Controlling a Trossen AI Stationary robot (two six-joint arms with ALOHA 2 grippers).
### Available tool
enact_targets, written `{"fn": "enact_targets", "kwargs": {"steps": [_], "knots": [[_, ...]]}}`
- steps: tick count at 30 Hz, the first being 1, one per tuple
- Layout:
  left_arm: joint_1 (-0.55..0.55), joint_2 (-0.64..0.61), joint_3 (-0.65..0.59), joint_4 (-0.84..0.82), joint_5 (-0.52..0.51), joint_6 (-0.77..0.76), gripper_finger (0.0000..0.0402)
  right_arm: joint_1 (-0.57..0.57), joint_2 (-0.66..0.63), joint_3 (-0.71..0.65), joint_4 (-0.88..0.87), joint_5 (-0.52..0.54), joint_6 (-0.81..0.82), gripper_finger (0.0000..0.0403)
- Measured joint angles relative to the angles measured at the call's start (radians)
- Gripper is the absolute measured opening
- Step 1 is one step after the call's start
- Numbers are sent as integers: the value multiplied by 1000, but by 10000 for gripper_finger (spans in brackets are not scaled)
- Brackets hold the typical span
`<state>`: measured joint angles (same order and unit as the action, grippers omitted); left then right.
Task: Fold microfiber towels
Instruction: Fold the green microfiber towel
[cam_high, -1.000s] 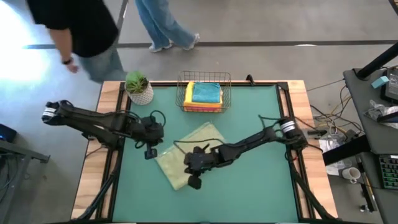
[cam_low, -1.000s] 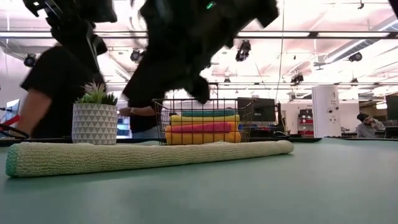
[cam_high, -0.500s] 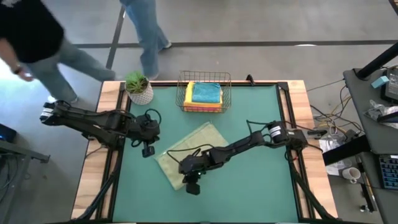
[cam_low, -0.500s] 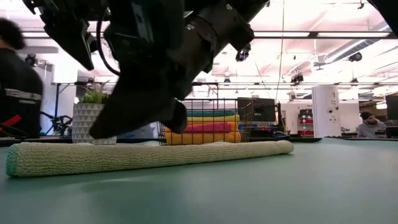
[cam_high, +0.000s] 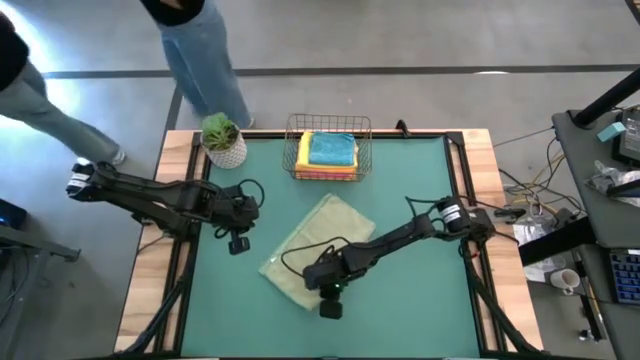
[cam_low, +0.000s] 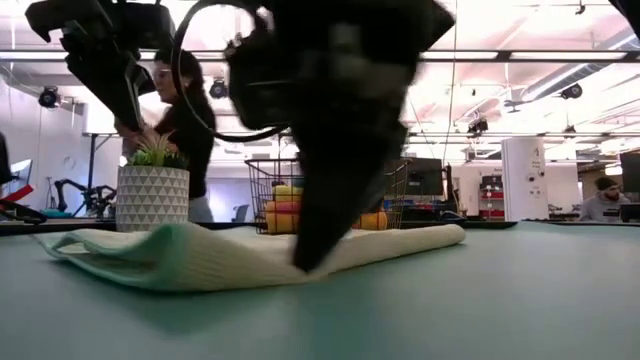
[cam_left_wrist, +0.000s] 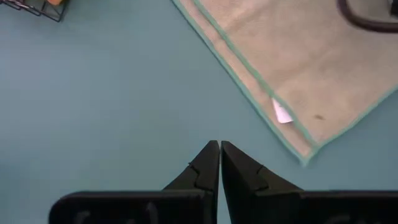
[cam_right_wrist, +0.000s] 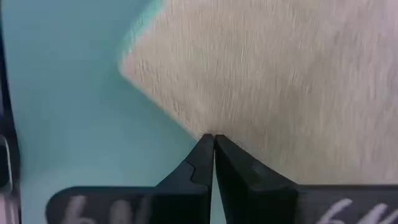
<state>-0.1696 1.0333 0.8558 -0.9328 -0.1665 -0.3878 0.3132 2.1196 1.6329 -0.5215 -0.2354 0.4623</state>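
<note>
Overhead, the pale sage towel lay slantwise on the green mat, well apart from the wire basket holding the other stacked towels; the right gripper sat at the sage towel's near edge, and the left gripper waited beside the cloth, fingers pressed together. From table height, the towel looked rumpled and lifted on one side under the dark arm. Through the left wrist, closed fingers pointed at bare mat near a towel corner. Through the right wrist, the pressed-together tips met the hem, though whether cloth was pinched could not be told. A thin pinch could slip and the fold collapse.
</note>
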Motion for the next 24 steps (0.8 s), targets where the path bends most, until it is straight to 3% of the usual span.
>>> {"fn": "enact_targets", "kwargs": {"steps": [7, 12, 18, 24], "knots": [[0, 20, 0, 2, 1, 1, 2, 35, -26, 1, -255, 86, -18, 9], [0, 39, 0, 5, 2, 1, 2, 55, -56, -8, -296, 109, -42, 8], [0, 58, 0, 5, 4, 2, 2, 58, -128, -8, -125, 109, -111, 8], [0, 59, 0, 7, 4, 3, 2, 30, -107, -11, 57, 110, -147, 8]]}}
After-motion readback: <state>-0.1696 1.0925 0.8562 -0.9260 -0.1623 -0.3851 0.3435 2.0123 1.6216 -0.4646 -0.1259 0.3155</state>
